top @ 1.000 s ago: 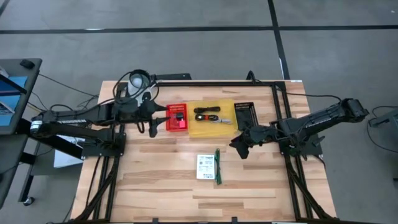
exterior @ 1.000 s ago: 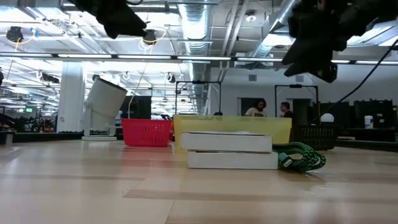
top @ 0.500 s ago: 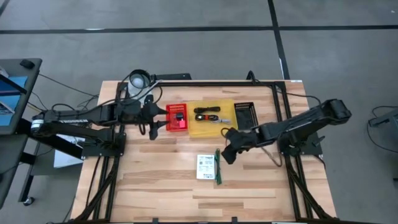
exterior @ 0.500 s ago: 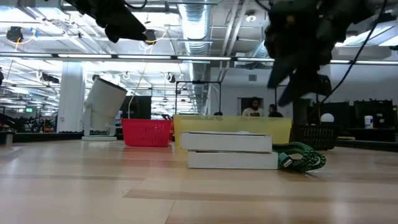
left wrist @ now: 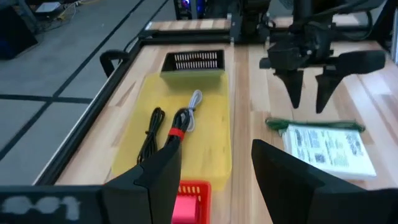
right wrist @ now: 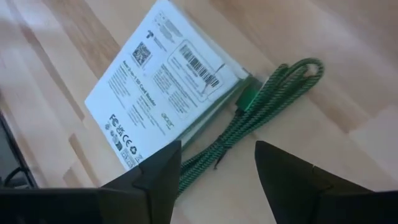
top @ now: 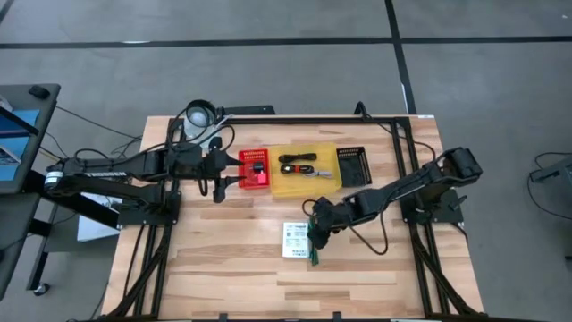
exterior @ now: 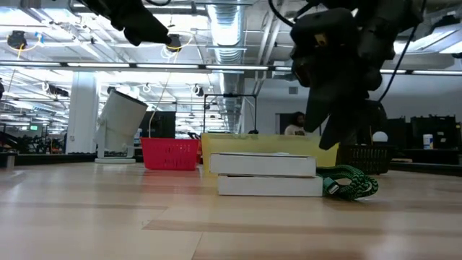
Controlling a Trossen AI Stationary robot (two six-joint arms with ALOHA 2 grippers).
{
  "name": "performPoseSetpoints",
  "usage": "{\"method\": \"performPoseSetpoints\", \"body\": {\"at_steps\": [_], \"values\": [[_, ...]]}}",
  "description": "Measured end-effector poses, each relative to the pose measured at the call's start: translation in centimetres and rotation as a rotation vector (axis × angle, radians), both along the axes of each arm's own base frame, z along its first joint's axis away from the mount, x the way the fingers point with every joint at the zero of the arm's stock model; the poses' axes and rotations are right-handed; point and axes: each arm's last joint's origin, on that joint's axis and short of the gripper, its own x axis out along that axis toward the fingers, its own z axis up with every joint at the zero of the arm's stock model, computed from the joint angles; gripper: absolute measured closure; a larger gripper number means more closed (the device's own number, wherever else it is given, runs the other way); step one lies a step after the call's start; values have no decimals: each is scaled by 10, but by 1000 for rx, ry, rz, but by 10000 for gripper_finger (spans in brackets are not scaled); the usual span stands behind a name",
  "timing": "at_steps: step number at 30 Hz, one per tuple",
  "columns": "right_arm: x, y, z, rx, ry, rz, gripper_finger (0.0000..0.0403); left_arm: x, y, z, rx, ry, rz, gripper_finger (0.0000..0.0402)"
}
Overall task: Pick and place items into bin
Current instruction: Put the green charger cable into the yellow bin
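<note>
A flat white printed packet (top: 295, 239) lies on the wooden table, and a slim green braided cable (right wrist: 261, 106) lies along its right edge. My right gripper (right wrist: 214, 186) hangs open just above both, pointing steeply down; in the high view my right gripper (top: 315, 234) shows over the cable. The yellow bin (top: 326, 183) holds a coiled black cable with a red bit (left wrist: 174, 130). My left gripper (top: 221, 179) waits open beside a red basket (top: 254, 170).
A black slotted basket (top: 353, 164) stands right of the yellow bin. A white lamp (top: 198, 116) sits at the table's far left. Black frame rails run along the far and side edges. Bare wood lies near the front edge.
My right gripper has swung from beside the black basket toward the table's left and near edge, sinking and tipping more steeply down, until it hangs over the green cable and the packet. Nothing on the table has moved.
</note>
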Motion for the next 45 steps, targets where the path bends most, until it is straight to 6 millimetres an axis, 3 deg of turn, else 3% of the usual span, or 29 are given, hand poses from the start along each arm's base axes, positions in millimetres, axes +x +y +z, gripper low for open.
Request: {"method": "performPoseSetpoints", "body": {"at_steps": [8,14,45], "values": [[13,4,-14,28,59,-2,198,0,0,-1,24,14,-11,214],[9,3,-18,22,118,-17,199,0,0,-1,30,15,-14,214],[10,-3,-18,-22,117,-52,198,-1,0,-1,27,20,-13,214]]}}
